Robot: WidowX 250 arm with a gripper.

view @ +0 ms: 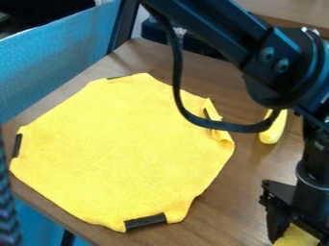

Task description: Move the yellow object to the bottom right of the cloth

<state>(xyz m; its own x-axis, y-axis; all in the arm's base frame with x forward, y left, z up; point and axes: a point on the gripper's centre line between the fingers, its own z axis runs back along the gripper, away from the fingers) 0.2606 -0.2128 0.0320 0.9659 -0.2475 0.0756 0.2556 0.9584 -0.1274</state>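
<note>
Yellow object (296,238) sits right at the lower end of the gripper (297,233), low on the right and well off the cloth (122,149), its near part out of sight. From where I stand I can't tell how far open the claw is, or whether it really has hold of that object or is only up against it.

Past the claw, to the right of the cloth, a second yellow piece (272,133) lies on the wooden table (237,192), partly hidden by the arm (283,67) and its black cable (178,72). The arm comes in from the top and bends down on the right side, with the cable looping out over the cloth's right part.

As for the cloth, it's yellow too, spread mostly flat, though its right side is rumpled and folded up. Four black strips show at its border: a bottom strip (145,221), a left strip (17,145), a top strip (118,77) and a right strip (206,114), this last one beside the folds. Blue fabric (57,62) stretches along the table's far left side.
</note>
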